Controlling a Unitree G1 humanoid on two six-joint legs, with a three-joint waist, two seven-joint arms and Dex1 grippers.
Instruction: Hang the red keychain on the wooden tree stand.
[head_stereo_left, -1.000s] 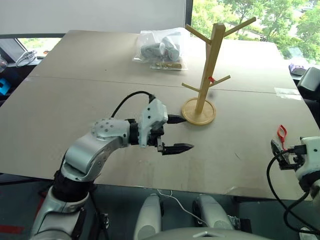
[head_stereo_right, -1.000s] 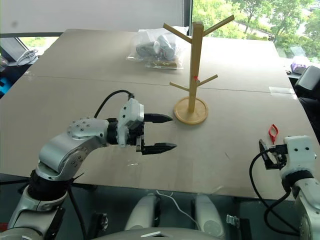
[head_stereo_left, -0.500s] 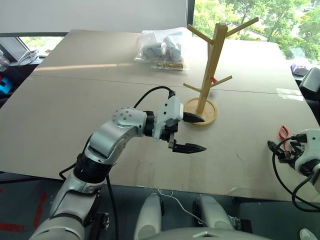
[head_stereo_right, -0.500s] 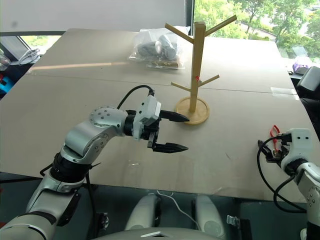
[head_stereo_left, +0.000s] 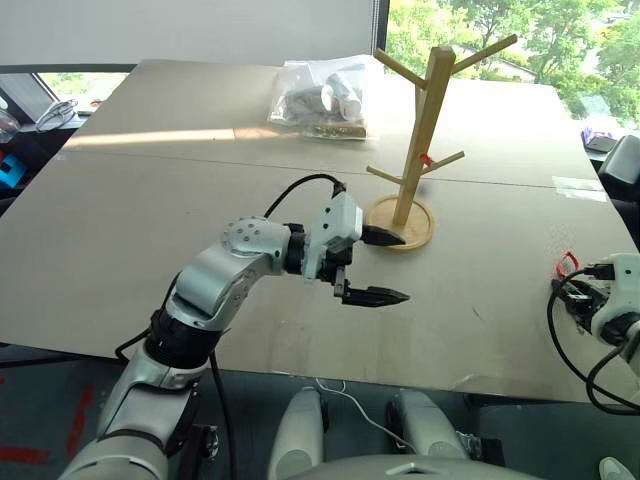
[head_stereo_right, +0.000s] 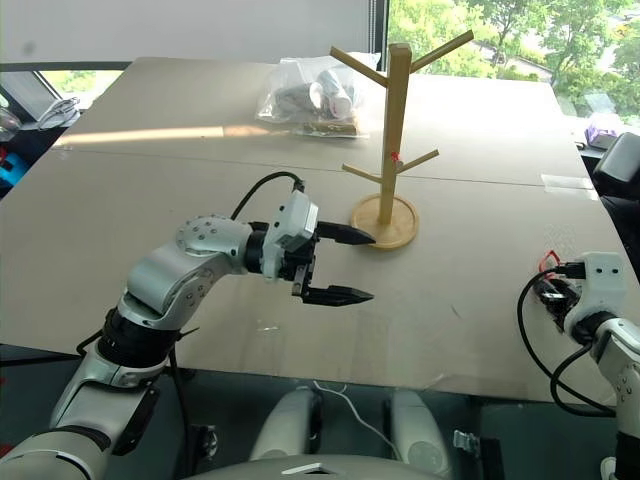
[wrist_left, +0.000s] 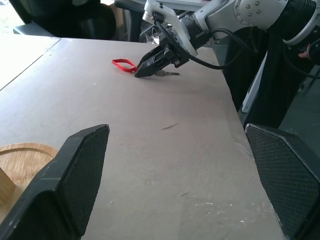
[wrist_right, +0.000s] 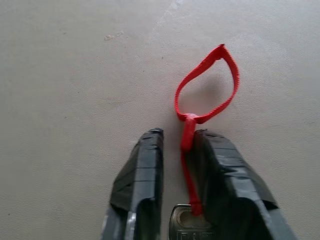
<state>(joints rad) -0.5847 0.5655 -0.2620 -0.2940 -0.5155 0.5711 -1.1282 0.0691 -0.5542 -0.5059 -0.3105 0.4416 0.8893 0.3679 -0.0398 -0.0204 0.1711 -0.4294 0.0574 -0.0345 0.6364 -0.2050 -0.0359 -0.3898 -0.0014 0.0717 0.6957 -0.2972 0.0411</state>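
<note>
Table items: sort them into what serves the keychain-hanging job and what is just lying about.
Job: red keychain, between the right gripper's open fingers; wooden tree stand; left gripper, open near the stand's base.
Lying about: clear plastic bag of grey parts; red scrap on the stand.

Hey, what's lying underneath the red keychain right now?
The red keychain lies flat on the bare table, its strap between the right claw's parted fingers. The silver key is partly covered by them, so what's beneath it stays hidden.

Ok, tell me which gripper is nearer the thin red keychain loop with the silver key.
Right. The right gripper has its jaws partly open around the red keychain strap on the table; the left gripper hovers open near the pale wooden tree stand, far from it.
</note>
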